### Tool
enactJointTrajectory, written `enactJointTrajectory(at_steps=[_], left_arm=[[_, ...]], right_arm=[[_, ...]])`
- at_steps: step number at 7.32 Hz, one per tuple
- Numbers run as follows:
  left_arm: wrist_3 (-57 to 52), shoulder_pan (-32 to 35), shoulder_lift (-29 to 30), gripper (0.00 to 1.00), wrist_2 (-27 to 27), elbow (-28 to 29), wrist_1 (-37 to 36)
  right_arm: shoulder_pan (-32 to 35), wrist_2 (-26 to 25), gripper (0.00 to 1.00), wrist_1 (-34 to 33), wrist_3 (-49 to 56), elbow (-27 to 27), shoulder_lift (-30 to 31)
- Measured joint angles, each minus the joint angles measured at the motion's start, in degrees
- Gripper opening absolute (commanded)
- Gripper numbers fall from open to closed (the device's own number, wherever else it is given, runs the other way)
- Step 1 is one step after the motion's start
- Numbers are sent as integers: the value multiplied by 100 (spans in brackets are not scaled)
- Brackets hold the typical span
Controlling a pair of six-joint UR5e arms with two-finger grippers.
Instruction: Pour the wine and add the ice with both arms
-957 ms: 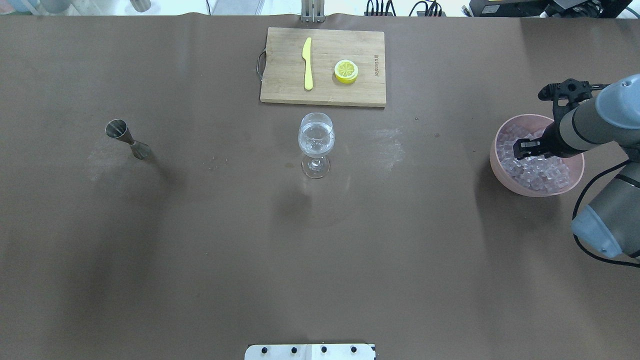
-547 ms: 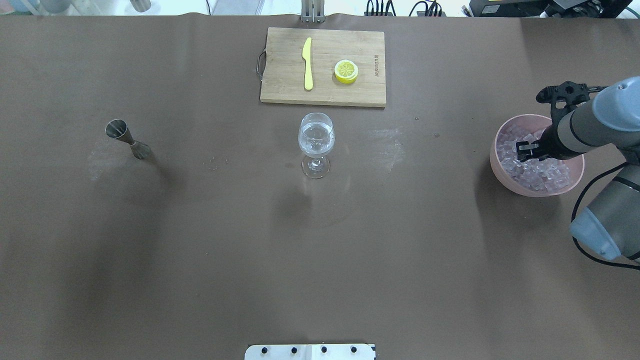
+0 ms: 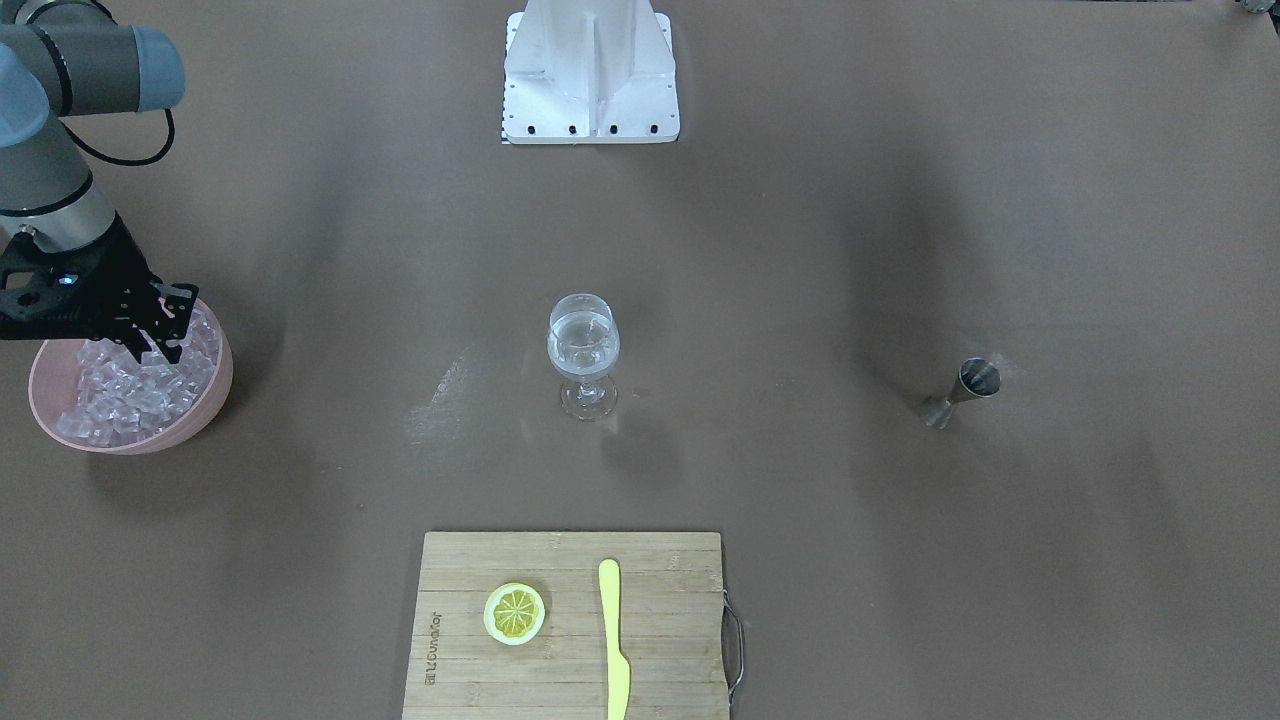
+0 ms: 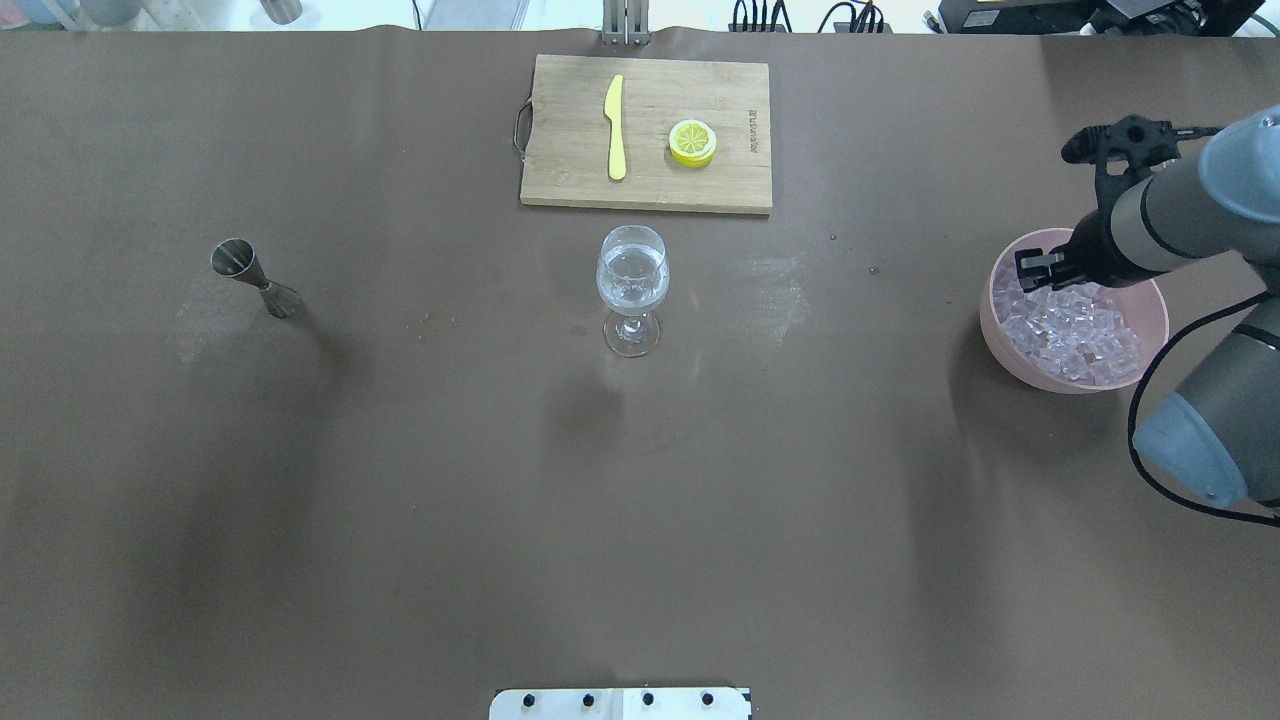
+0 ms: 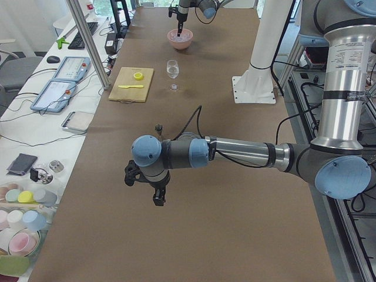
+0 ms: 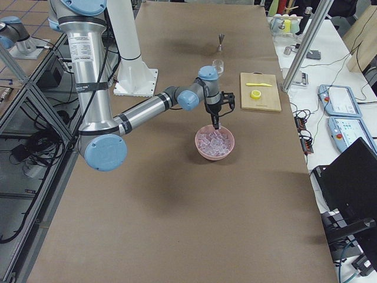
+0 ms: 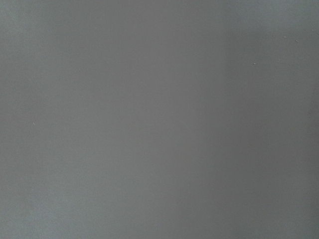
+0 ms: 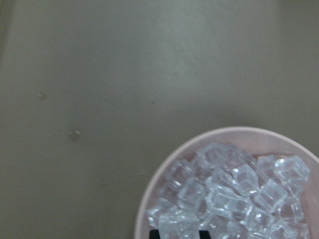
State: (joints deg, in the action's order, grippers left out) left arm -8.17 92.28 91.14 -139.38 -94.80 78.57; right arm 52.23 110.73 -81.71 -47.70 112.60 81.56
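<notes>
A pink bowl (image 4: 1000, 345) heaped with ice (image 4: 1070, 330) stands at the table's right end. My right gripper (image 4: 1035, 268) hangs just above the ice at the bowl's far rim, seen also from the front (image 3: 152, 345). In the right wrist view its two fingertips (image 8: 154, 233) peek in at the bottom edge with a clear lump between them, so it looks shut on an ice cube. The stemmed glass (image 4: 632, 275) at mid-table holds clear liquid. My left gripper (image 5: 158, 200) shows only in the left side view, low over bare table, and I cannot tell its state.
A steel jigger (image 4: 255, 280) stands at the left of the table. At the far edge lies a wooden cutting board (image 4: 650, 190) with a yellow knife (image 4: 615, 125) and a lemon slice (image 4: 692, 142). The white stand (image 3: 590, 70) sits at the robot's side.
My right gripper has lifted out of the ice pile and drifted toward the bowl's far rim. The glass, jigger and board have not moved.
</notes>
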Motion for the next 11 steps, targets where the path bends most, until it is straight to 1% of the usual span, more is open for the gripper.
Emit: enactJointTrajectory(at_steps=[1, 2, 3, 4, 6, 7, 9, 11], left_arm=[[6, 0, 5, 99, -1, -2, 0], [17, 0, 16, 99, -1, -2, 0], [25, 0, 29, 99, -1, 1, 0], [31, 0, 38, 99, -1, 4, 0], [29, 0, 43, 99, -5, 8, 0], [27, 0, 44, 99, -5, 11, 0], [27, 0, 44, 99, -9, 17, 0], [24, 0, 39, 99, -10, 21, 0]], right_arm=[[44, 13, 0, -225, -32, 364, -295], [60, 56, 0, -311, -60, 545, -616], [34, 96, 0, -326, -141, 594, -958], [-84, 106, 0, -316, -452, 569, -1306], [-568, 40, 0, -301, -1473, 389, -1961], [-817, -105, 0, -323, -1858, 314, -2220], [-1329, -754, 0, -370, -2379, -45, -2751], [-1683, -1301, 0, -478, -2646, -449, -3163]])
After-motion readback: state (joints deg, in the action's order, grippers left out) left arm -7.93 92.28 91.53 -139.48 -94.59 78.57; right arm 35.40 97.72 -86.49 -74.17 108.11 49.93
